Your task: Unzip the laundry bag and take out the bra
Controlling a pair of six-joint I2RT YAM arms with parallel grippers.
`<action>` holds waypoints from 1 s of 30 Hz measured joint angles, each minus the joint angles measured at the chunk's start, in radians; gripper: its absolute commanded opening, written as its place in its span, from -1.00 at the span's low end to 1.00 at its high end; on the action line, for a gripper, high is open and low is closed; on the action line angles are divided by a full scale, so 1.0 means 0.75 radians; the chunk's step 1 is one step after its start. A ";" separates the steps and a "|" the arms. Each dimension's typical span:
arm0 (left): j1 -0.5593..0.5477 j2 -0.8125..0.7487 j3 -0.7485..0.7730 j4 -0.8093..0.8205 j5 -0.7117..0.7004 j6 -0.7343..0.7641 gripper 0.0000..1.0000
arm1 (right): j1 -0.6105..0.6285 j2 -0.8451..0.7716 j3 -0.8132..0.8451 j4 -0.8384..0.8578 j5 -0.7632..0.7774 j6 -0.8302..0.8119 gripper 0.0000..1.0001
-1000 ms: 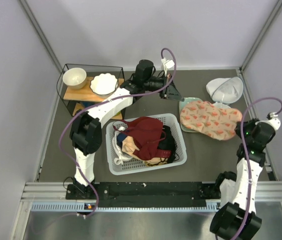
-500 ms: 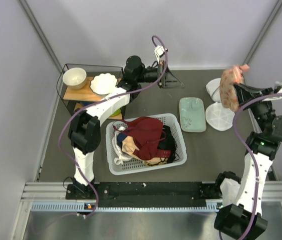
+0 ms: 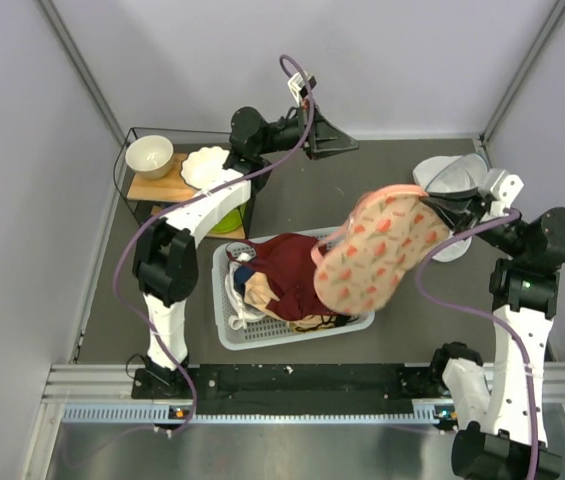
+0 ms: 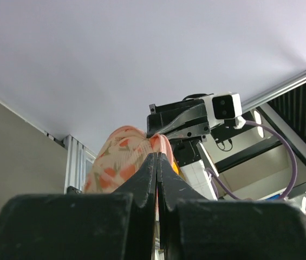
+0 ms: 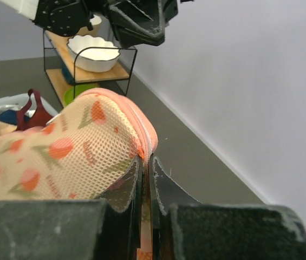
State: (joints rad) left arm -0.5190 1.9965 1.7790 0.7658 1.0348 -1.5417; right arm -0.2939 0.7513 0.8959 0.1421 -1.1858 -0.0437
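Worktop [image 3: 402,345]: flat, dark grey, and dull.
Basket [image 3: 282,336]: a white plastic box with round corners and slits in its walls. It sits at 6 o'clock on the worktop, closest to the arm bases.
Clothes in the basket: a soft, lumpy heap. A dark red garment [image 3: 284,262] lies on top. A skin-pink garment [image 3: 260,290] lies under it, toward 7 o'clock.
Laundry bag [image 3: 377,255]: a soft oval pouch made of peach-pink net with tiny holes. It has red flowers and green leaves printed on it, and a smooth pink rim. It is up in the air and tilted, over the basket's 2 o'clock corner. From above, its low end hides part of the basket. I cannot tell if it touches the clothes.
Right end effector [image 5: 146,162]: its black fingers are clenched tight, grasping the pink rim at the bag's 2 o'clock end.
White round thing [image 3: 462,172]: pale and dome-shaped, at 2 o'clock on the worktop, partly behind the right arm.
Shelf [image 3: 162,188]: a thin black wire frame with a flat wooden board, at 10 o'clock.
Bowls on the shelf: a smooth cream bowl [image 3: 149,155] and, just beside it, a white bowl with a wavy rim [image 3: 205,166]. A green thing [image 3: 227,216] sits under the board.
Left end effector [image 4: 157,160]: its two black fingers are pressed together with nothing between them. It is lifted high at 12 o'clock, near the back wall.
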 measured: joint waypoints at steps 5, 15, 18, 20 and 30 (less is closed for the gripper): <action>-0.001 -0.024 -0.091 0.019 -0.007 -0.054 -1.00 | 0.017 -0.039 0.007 -0.170 -0.039 -0.143 -1.00; -0.029 -0.204 -0.456 0.123 -0.055 -0.076 -0.99 | 0.023 -0.025 0.028 -0.260 -0.047 -0.248 -1.00; -0.035 -0.183 -0.527 0.313 -0.068 -0.185 -0.94 | 0.023 -0.008 0.031 -0.261 -0.046 -0.260 -1.00; -0.035 -0.172 -0.578 0.402 -0.072 -0.235 -0.91 | 0.023 0.007 0.031 -0.262 -0.040 -0.266 -1.00; -0.041 -0.252 -0.891 0.486 -0.002 -0.052 -0.36 | 0.023 0.015 0.057 -0.278 -0.021 -0.278 -1.00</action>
State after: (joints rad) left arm -0.5499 1.8072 1.1107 1.1301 1.0336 -1.5806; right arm -0.2768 0.7624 0.9390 -0.0662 -1.2015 -0.2520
